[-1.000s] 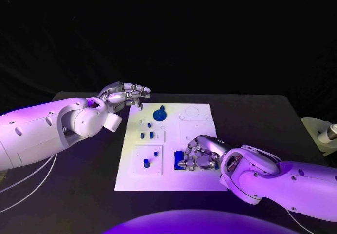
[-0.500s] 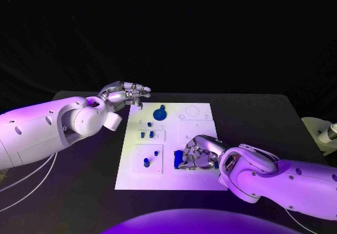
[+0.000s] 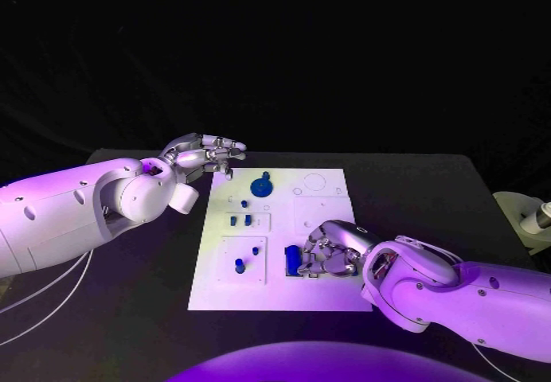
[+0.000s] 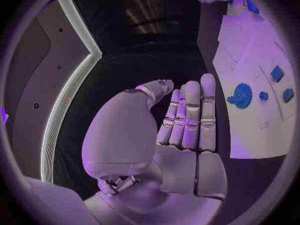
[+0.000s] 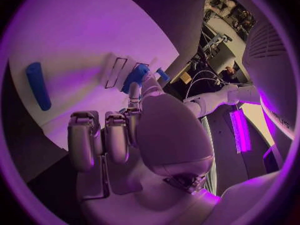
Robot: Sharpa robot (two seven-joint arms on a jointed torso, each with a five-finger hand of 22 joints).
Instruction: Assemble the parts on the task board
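Observation:
The white task board [image 3: 275, 294] lies mid-table. On it sit a round blue knob [image 3: 262, 188], several small blue parts [image 3: 239, 220] and a long blue bar [image 3: 291, 259]. My right hand [image 3: 330, 251] hovers over the board's near right part, fingers curled down beside the bar. In the right wrist view its fingertips [image 5: 133, 101] are at the blue bar [image 5: 135, 77] next to a rectangular outline, with another blue cylinder off to the side. My left hand [image 3: 205, 155] hovers beyond the board's far left corner and holds nothing; its fingers [image 4: 190, 115] lie straight, side by side.
The black table [image 3: 425, 191] runs well past the board on both sides. A pale object [image 3: 532, 216] stands off the table's right edge. The left wrist view shows the board [image 4: 250, 50] with the knob [image 4: 241, 95] beside my left hand.
My right hand has shifted slightly over the board's near right part, staying by the blue bar. The left hand has not moved.

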